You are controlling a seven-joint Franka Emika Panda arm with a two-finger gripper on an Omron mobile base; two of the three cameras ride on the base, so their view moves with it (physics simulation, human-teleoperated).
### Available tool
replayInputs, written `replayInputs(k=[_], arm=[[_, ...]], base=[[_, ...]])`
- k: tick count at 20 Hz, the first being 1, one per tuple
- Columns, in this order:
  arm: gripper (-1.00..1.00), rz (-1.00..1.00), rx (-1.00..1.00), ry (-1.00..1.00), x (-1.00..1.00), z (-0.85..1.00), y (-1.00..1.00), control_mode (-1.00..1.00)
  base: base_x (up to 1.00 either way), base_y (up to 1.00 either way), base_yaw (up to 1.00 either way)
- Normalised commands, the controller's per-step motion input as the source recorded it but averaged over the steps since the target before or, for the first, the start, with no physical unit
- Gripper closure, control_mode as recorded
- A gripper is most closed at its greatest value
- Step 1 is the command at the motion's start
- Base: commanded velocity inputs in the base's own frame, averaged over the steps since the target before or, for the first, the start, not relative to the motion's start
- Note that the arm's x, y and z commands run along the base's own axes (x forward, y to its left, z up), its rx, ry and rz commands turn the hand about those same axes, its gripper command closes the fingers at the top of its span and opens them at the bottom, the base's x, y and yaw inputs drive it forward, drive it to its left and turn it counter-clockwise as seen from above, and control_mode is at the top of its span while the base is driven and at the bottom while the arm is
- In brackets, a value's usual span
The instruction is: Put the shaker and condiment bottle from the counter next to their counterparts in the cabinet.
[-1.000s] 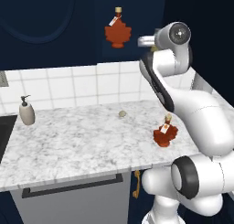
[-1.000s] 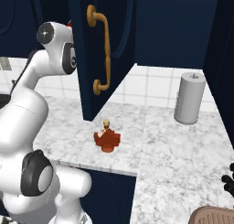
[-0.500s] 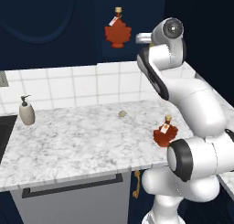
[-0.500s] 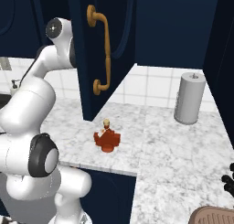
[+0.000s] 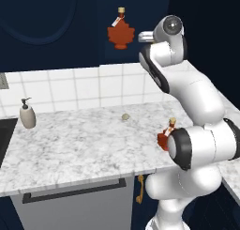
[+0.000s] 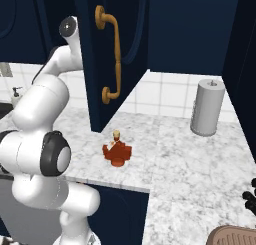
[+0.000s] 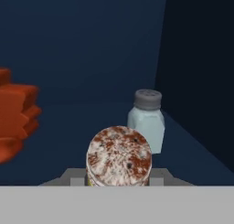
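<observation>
Reaching up into the dark navy cabinet (image 5: 61, 27), well above the marble tabletop (image 5: 79, 144), arm bent toward the recess beside the open door (image 6: 112, 59). Inside, on the shelf (image 7: 91, 115), red-orange leaf bottle (image 5: 121, 33) at nine o'clock in the hand view, pale blue-grey shaker (image 7: 147, 120) at about one o'clock, just beyond. Clamped in the gripper (image 7: 119, 181), the shaker (image 7: 119, 156), speckled cap toward the camera, long axis pointing straight along the hand. Probably only a short push forward and a release beside the blue-grey one needed. Second condiment bottle (image 6: 117, 151) down on the tabletop near its front edge, not yet moved
</observation>
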Motion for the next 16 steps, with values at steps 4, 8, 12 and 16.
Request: replayInputs(k=[4, 8, 12, 16], arm=[[1.0, 0.0, 0.0, 0.01, 0.28, -0.15, -0.06, -1.0], [1.0, 0.0, 0.0, 0.01, 0.29, -0.14, -0.04, -1.0], [1.0, 0.0, 0.0, 0.0, 0.27, -0.09, -0.04, -1.0], [1.0, 0.0, 0.0, 0.0, 0.21, -0.08, -0.02, -1.0]], base=[[0.0, 0.0, 0.0], [0.0, 0.0, 0.0], [0.0, 0.0, 0.0], [0.0, 0.0, 0.0]])
